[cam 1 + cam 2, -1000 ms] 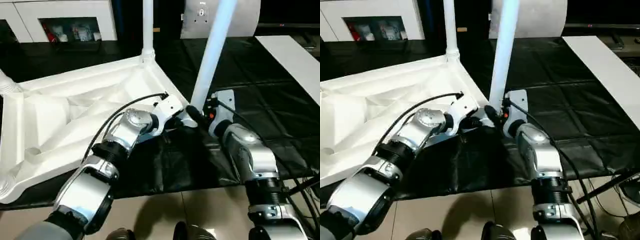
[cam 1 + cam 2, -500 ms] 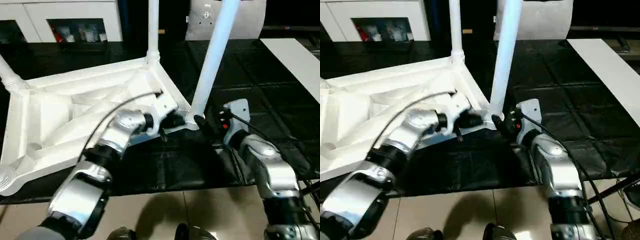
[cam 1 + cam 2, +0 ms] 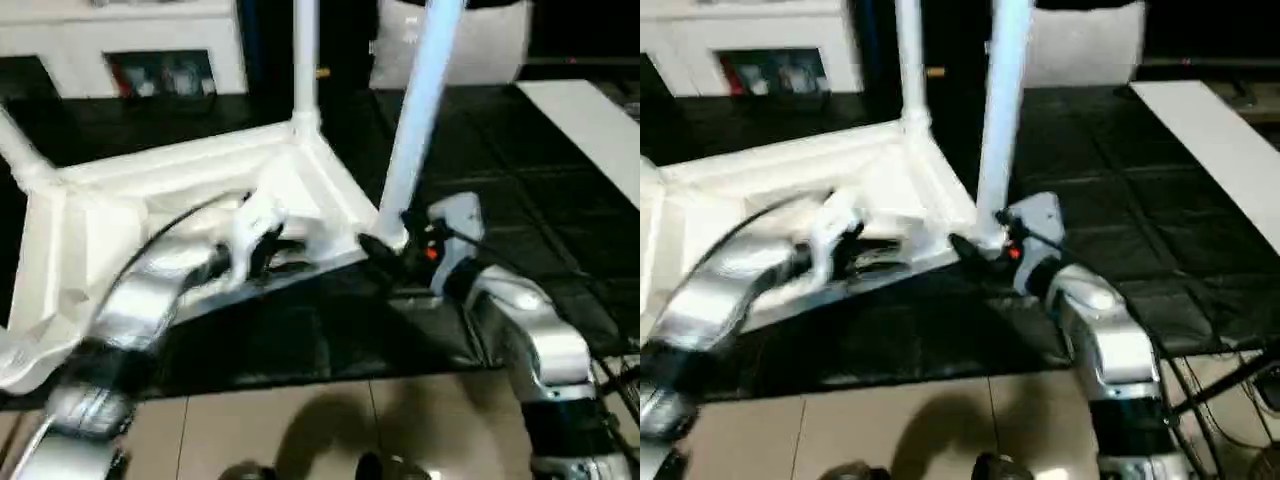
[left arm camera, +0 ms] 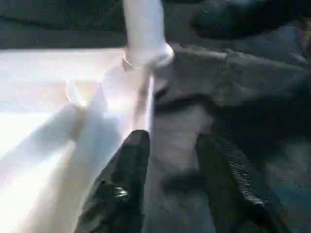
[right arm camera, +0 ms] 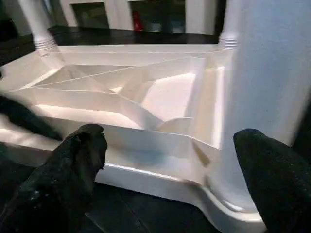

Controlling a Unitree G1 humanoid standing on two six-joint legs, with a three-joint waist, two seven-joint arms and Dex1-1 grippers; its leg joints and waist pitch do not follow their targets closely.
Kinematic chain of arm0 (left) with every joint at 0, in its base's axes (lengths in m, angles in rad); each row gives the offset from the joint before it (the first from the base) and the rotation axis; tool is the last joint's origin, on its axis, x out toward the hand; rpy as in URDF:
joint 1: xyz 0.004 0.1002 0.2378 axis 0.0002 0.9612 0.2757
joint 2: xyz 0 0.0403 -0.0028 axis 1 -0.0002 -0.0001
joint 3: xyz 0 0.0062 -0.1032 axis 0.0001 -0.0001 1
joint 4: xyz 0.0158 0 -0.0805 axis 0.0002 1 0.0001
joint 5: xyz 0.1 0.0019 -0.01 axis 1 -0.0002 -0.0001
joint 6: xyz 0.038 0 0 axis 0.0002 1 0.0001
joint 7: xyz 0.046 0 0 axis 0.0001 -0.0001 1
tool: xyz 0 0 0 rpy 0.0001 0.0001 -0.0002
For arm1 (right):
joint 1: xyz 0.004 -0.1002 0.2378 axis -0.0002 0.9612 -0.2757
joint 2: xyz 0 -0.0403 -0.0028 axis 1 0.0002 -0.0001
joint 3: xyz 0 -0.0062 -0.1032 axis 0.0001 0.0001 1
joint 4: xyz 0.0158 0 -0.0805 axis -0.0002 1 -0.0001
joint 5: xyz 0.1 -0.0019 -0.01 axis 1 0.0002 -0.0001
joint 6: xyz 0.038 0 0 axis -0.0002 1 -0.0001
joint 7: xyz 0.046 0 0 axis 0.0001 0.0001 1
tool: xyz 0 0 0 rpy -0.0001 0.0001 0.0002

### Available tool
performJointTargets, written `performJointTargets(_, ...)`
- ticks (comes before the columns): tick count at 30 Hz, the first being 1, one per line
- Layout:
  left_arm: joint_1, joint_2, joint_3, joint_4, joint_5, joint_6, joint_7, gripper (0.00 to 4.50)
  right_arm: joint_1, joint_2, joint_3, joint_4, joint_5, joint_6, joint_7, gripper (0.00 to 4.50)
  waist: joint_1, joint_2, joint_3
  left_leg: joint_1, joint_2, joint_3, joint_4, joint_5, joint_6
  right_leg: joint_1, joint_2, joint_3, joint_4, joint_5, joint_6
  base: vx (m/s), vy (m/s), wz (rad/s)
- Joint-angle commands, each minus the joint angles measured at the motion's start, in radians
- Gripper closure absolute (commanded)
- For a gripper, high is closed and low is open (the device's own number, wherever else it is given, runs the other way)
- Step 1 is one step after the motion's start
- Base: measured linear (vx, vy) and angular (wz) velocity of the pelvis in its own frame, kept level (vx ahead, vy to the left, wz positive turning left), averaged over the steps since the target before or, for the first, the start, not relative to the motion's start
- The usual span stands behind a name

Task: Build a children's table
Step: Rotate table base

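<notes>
Right wrist view: our right gripper stands wide open at the near-right corner socket where a leg rises from the upturned children's table — left gripper, parted, over the near edge. Next, we judge — check seating squarely.

One upturned table top is seen, with four legs standing in its corner sockets, plus two grippers beside it.
</notes>
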Motion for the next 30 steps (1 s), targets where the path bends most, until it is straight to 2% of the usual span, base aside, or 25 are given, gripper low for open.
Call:
performJointTargets(1,0.019,0.031,0.014,-0.090,-0.037,0.059,-0.027,2.28,-0.047,0.014,0.049,0.026,-0.010,-0.006,0.024,0.00,0.004,-0.002,-0.074,0.009,0.081,-0.048,-0.075,-0.186,0.033,0.056,-0.100,0.086,-0.081,-0.465,-0.084,0.000,0.000,0.00)
performJointTargets(2,0.036,0.048,0.017,-0.115,-0.044,0.079,-0.036,2.27,-0.069,0.021,0.061,0.048,-0.017,-0.011,0.030,0.00,0.003,0.000,-0.075,0.010,0.080,-0.050,-0.074,-0.190,0.032,0.058,-0.101,0.085,-0.082,-0.483,-0.078,0.000,0.000,0.00)
performJointTargets(4,0.080,0.089,0.020,-0.175,-0.064,0.120,-0.058,2.27,-0.135,0.043,0.089,0.126,-0.039,-0.033,0.037,0.00,-0.002,0.000,-0.068,0.009,0.079,-0.052,-0.077,-0.205,0.033,0.055,-0.097,0.083,-0.090,-0.528,-0.056,0.000,0.000,0.00)
performJointTargets(5,0.086,0.095,0.021,-0.185,-0.068,0.127,-0.061,2.27,-0.151,0.049,0.093,0.147,-0.046,-0.040,0.034,0.00,-0.001,-0.001,-0.069,0.017,0.081,-0.051,-0.076,-0.211,0.026,0.049,-0.098,0.084,-0.090,-0.530,-0.051,0.000,0.000,0.00)
performJointTargets(6,0.091,0.099,0.021,-0.193,-0.071,0.132,-0.062,2.27,-0.162,0.053,0.096,0.162,-0.051,-0.046,0.033,0.00,-0.006,-0.001,-0.066,0.014,0.081,-0.054,-0.078,-0.214,0.023,0.051,-0.095,0.083,-0.086,-0.524,-0.058,0.000,0.000,0.00)
performJointTargets(7,0.115,0.122,0.016,-0.232,-0.074,0.156,-0.065,2.27,-0.204,0.068,0.103,0.221,-0.070,-0.069,0.022,0.00,-0.003,-0.004,-0.068,0.016,0.084,-0.053,-0.078,-0.207,0.019,0.049,-0.096,0.088,-0.082,-0.505,-0.059,0.000,0.000,0.00)
performJointTargets(8,0.127,0.137,0.011,-0.250,-0.070,0.172,-0.062,2.27,-0.228,0.077,0.103,0.259,-0.079,-0.085,0.011,0.00,-0.006,0.001,-0.066,0.014,0.086,-0.053,-0.082,-0.198,0.018,0.049,-0.093,0.090,-0.078,-0.475,-0.072,0.000,0.000,0.00)
performJointTargets(9,0.135,0.147,0.006,-0.261,-0.063,0.181,-0.056,2.27,-0.246,0.083,0.103,0.289,-0.086,-0.100,-0.002,0.00,-0.003,0.003,-0.069,0.018,0.088,-0.053,-0.081,-0.195,0.012,0.047,-0.094,0.091,-0.073,-0.455,-0.080,0.000,0.000,0.00)
performJointTargets(10,0.141,0.155,0.001,-0.267,-0.056,0.188,-0.051,2.27,-0.259,0.087,0.102,0.311,-0.092,-0.111,-0.012,0.00,-0.005,-0.001,-0.070,0.013,0.088,-0.053,-0.082,-0.179,0.010,0.049,-0.093,0.094,-0.065,-0.416,-0.094,0.000,0.000,0.00)
performJointTargets(11,0.141,0.155,0.001,-0.267,-0.056,0.188,-0.051,2.27,-0.259,0.087,0.102,0.311,-0.092,-0.111,-0.012,0.00,-0.004,0.001,-0.070,0.014,0.087,-0.052,-0.083,-0.175,0.010,0.049,-0.091,0.095,-0.064,-0.402,-0.099,0.000,0.000,0.00)
performJointTargets(12,0.155,0.176,-0.014,-0.270,-0.021,0.200,-0.020,2.27,-0.311,0.113,0.082,0.405,-0.105,-0.156,-0.084,0.00,-0.003,-0.003,-0.071,0.014,0.089,-0.051,-0.083,-0.163,0.007,0.050,-0.094,0.098,-0.059,-0.376,-0.108,0.000,0.000,0.00)
performJointTargets(13,0.161,0.186,-0.024,-0.269,-0.001,0.193,-0.008,2.27,-0.332,0.125,0.070,0.444,-0.113,-0.179,-0.130,0.00,-0.006,-0.002,-0.070,0.011,0.087,-0.053,-0.084,-0.161,0.004,0.051,-0.093,0.097,-0.057,-0.375,-0.116,0.000,0.000,0.00)
performJointTargets(17,0.183,0.212,-0.037,-0.299,0.009,0.220,0.008,2.27,-0.387,0.169,0.015,0.569,-0.141,-0.244,-0.308,0.00,-0.012,-0.002,-0.068,0.013,0.087,-0.050,-0.083,-0.172,-0.010,0.052,-0.097,0.102,-0.059,-0.385,-0.122,0.000,0.000,0.00)
performJointTargets(20,0.195,0.221,-0.042,-0.316,0.007,0.232,0.016,2.27,-0.411,0.181,-0.017,0.641,-0.146,-0.274,-0.399,0.00,-0.012,-0.001,-0.068,0.017,0.087,-0.049,-0.085,-0.187,-0.022,0.048,-0.092,0.101,-0.055,-0.376,-0.125,0.000,0.000,0.00)
performJointTargets(24,0.201,0.230,-0.054,-0.308,0.030,0.228,0.038,2.27,-0.441,0.166,-0.064,0.721,-0.146,-0.307,-0.500,0.00,-0.010,-0.001,-0.067,0.023,0.086,-0.047,-0.086,-0.212,-0.037,0.044,-0.088,0.105,-0.052,-0.360,-0.125,0.000,0.000,0.00)
performJointTargets(30,0.178,0.221,-0.058,-0.254,0.085,0.204,0.116,2.27,-0.496,0.103,-0.125,0.841,-0.143,-0.376,-0.591,0.00,-0.011,-0.006,-0.069,0.016,0.078,-0.045,-0.081,-0.204,-0.021,0.048,-0.089,0.110,-0.050,-0.364,-0.126,0.000,0.000,0.00)
